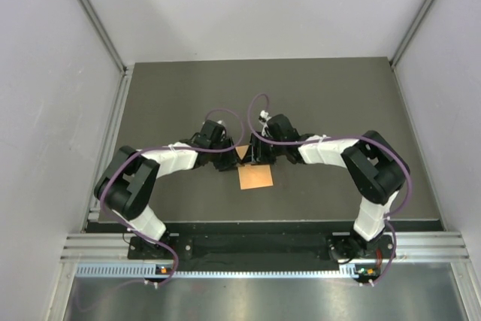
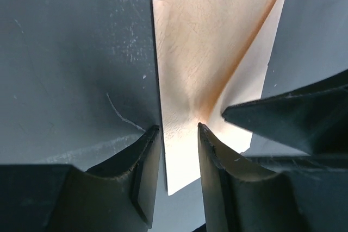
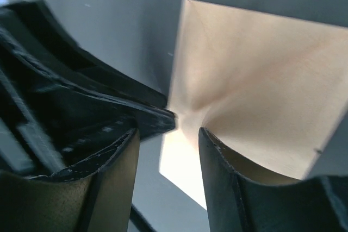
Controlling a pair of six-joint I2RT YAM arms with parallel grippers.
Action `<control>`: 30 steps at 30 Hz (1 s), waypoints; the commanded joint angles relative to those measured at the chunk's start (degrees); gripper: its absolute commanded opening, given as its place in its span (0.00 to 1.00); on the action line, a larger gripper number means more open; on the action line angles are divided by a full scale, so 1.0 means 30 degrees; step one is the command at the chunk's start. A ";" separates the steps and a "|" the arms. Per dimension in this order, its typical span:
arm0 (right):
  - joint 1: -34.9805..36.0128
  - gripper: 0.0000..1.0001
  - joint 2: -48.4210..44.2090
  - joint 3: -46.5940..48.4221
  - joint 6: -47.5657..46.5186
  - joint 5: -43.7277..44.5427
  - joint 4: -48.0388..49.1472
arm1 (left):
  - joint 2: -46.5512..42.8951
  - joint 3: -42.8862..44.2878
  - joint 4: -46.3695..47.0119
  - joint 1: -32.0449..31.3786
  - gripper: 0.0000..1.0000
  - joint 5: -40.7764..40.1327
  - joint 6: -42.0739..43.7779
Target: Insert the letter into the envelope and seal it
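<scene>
The orange envelope (image 1: pixel 255 178) lies flat on the dark table between the two arms. No pointed flap sticks out toward the far side. It fills part of the left wrist view (image 2: pixel 212 52) and part of the right wrist view (image 3: pixel 261 80). My left gripper (image 1: pixel 230 151) and right gripper (image 1: pixel 256 151) meet tip to tip over the flap. The left gripper (image 2: pixel 176 127) is slightly open and straddles the flap, with one fingertip (image 2: pixel 202 130) on the dented paper. The right gripper (image 3: pixel 167 130) is open over the flap's edge. The letter does not show as a separate sheet.
The dark grey table (image 1: pixel 188 95) has white walls on the left, right and far sides. A metal rail (image 1: pixel 263 249) runs along the near edge by the arm bases. The right gripper's finger (image 2: pixel 288 118) crosses the left wrist view.
</scene>
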 commanded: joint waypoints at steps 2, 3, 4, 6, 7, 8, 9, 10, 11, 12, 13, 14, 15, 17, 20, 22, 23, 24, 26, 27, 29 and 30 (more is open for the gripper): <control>0.0147 0.47 0.1368 0.1528 0.1157 -0.1082 0.1279 | 0.0328 0.0457 -0.0539 -0.0109 0.37 -0.1392 -0.0175; 0.0089 0.46 0.1604 0.1586 0.1565 -0.0936 0.1017 | 0.0475 0.0486 -0.0597 -0.0109 0.36 -0.1363 -0.0145; 0.0089 0.44 0.1780 0.1877 0.1598 -0.0761 0.0145 | 0.0708 0.0486 -0.0569 -0.0109 0.36 -0.1305 -0.0203; 0.0118 0.41 0.2366 0.1967 0.1831 -0.0233 -0.0448 | 0.0799 0.0312 -0.0452 -0.0138 0.35 -0.1101 -0.0291; 0.0060 0.40 0.2455 0.1794 0.1920 -0.0319 -0.0363 | 0.0799 0.0224 -0.0393 -0.0138 0.35 -0.1158 -0.0321; -0.0027 0.39 0.2688 0.1734 0.2008 -0.0522 -0.0072 | 0.0770 0.0078 -0.0364 -0.0138 0.35 -0.1216 -0.0350; -0.0057 0.39 0.2835 0.1704 0.2038 -0.0524 -0.0011 | 0.0740 0.0018 -0.0393 -0.0138 0.35 -0.1246 -0.0379; -0.0174 0.38 0.2924 0.1675 0.2067 -0.0495 -0.0040 | 0.0653 -0.0011 -0.0422 -0.0138 0.35 -0.1275 -0.0408; -0.0233 0.37 0.3012 0.1646 0.2067 -0.0321 -0.0214 | 0.0594 -0.0070 -0.0451 -0.0138 0.35 -0.1275 -0.0380; -0.0262 0.36 0.3157 0.1587 0.2096 -0.0261 -0.0216 | 0.0535 -0.0070 -0.0538 -0.0138 0.35 -0.1304 -0.0379; -0.0321 0.33 0.3217 0.1326 0.2155 -0.0232 -0.0187 | 0.0390 -0.0070 -0.0597 -0.0138 0.35 -0.1479 -0.0379; -0.0495 0.33 0.3247 0.1120 0.2416 -0.0319 -0.0012 | 0.0272 -0.0041 -0.0859 -0.0109 0.35 -0.1625 -0.0379; -0.0584 0.33 0.3276 0.0886 0.2622 -0.0435 0.0540 | 0.0184 -0.0012 -0.0978 -0.0109 0.35 -0.1830 -0.0350; -0.0876 0.32 0.3247 0.0125 0.2857 -0.0844 0.1217 | -0.0138 0.0279 -0.1416 -0.0022 0.35 -0.2704 -0.0234; -0.0995 0.32 0.3100 -0.0580 0.2684 -0.1167 0.2388 | -0.0548 0.1068 -0.3143 0.0445 0.35 -0.4374 0.0292; -0.1024 0.32 0.3188 -0.0903 0.2449 -0.2129 0.3909 | -0.0985 0.1364 -0.3936 0.0856 0.35 -0.4527 0.0440; -0.1053 0.33 0.3188 -0.1019 0.2245 -0.2571 0.4524 | -0.1163 0.1568 -0.4054 0.1206 0.35 -0.4498 0.0731; -0.1025 0.34 0.3188 -0.1050 0.2214 -0.3010 0.5139 | -0.1367 0.1715 -0.4432 0.1297 0.35 -0.4527 0.0792; -0.1025 0.35 0.2926 -0.0817 0.2098 -0.4095 0.6286 | -0.2128 0.2124 -0.4785 0.1443 0.36 -0.4527 0.1113; -0.1024 0.38 0.2780 -0.0294 0.2010 -0.4418 0.6317 | -0.2682 0.2243 -0.5164 0.1444 0.36 -0.5107 0.1144; -0.1053 0.40 0.1963 0.0469 0.1456 -0.5122 0.5589 | -0.3388 0.2477 -0.5431 0.1444 0.37 -0.5288 0.1318; -0.1025 0.43 0.1581 0.1228 0.1220 -0.5211 0.5208 | -0.4145 0.2566 -0.5519 0.1444 0.38 -0.5405 0.1436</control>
